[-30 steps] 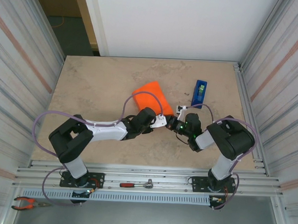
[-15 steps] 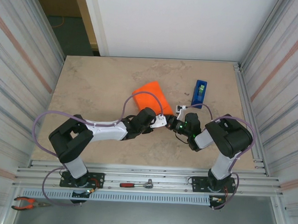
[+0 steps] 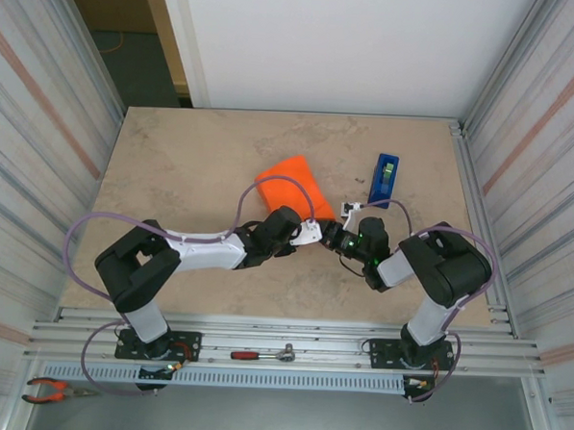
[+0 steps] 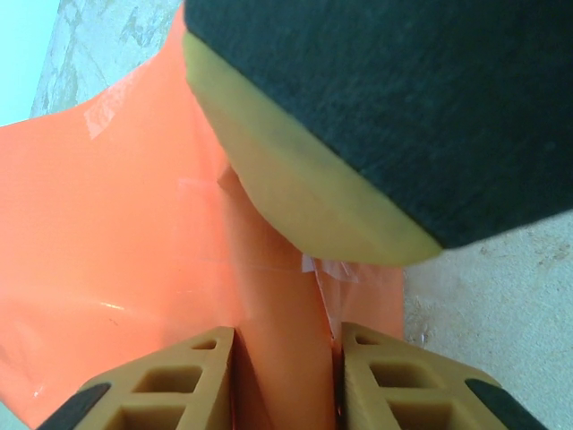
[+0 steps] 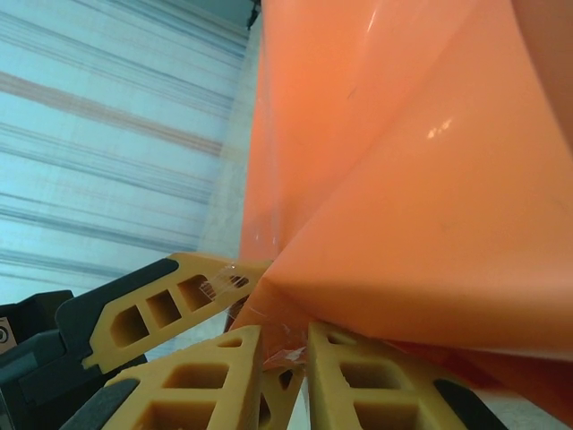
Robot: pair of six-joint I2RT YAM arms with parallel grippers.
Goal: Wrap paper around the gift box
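Finding one: my left gripper point(image 4: 285, 358) is clenched on a raised fold of the paper point(image 4: 107, 215). The orange ridge runs up between both tan fingers at the lower middle of the left wrist view. I judge the purpose is to keep that flap drawn tight against the parcel while it is fastened.

Finding two: my right gripper point(image 5: 285, 354) sits at the bottom centre of the right wrist view, jaws a narrow slot apart. The point of an orange fold and a scrap of clear tape point(image 5: 224, 279) meet at that slot. Whether I am pinching anything there, I cannot tell.

Location: in the top view the paper bundle lies just above the centre of the table point(image 3: 174, 171), both grippers meeting at its lower right corner. The blue tape dispenser point(image 3: 384, 179) stands to its right, apart.

Obscured: the gift box is covered by paper on every side presented; I judge it lies inside the bundle. My right finger's dark back blocks the upper right of the left wrist view, hiding the seam. The extent of the tape is hard to make out.
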